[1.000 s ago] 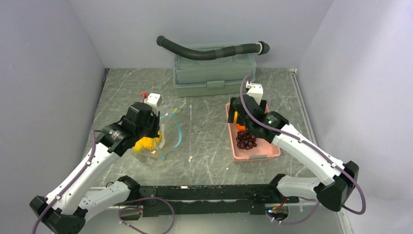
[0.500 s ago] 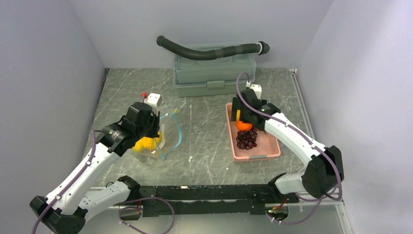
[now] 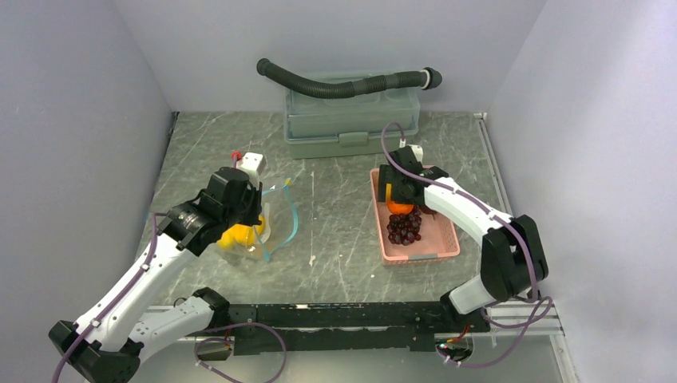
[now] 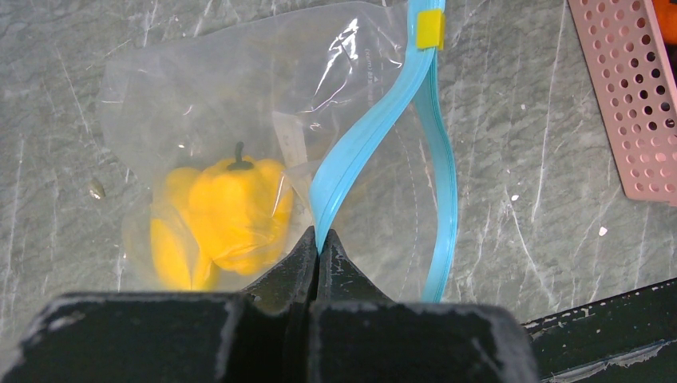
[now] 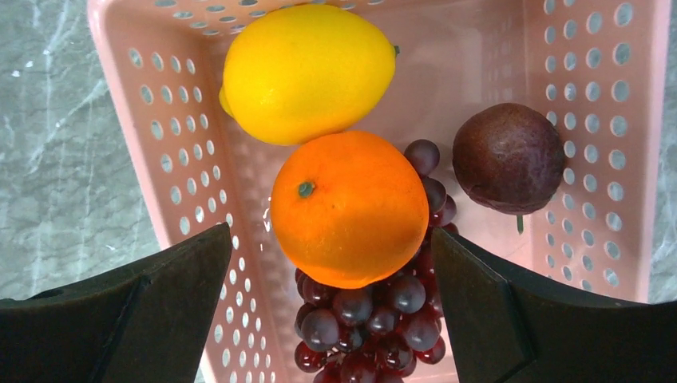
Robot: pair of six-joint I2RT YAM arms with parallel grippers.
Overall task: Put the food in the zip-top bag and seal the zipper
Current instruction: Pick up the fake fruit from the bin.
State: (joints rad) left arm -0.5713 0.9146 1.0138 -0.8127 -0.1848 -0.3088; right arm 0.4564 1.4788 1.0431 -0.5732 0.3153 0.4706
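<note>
The clear zip-top bag lies at the left with yellow food inside; it also shows in the top view. My left gripper is shut on the bag's teal-blue zipper, holding the mouth open. My right gripper is open, hovering over the pink basket with its fingers either side of the orange ball. A yellow lemon, a dark purple grape bunch and a dark round fruit also lie in the basket.
A green lidded box with a black corrugated hose on top stands at the back. Grey walls close in on both sides. A small white scrap lies on the marble table between bag and basket.
My right gripper has moved down toward the basket. The left arm and bag have not moved.
</note>
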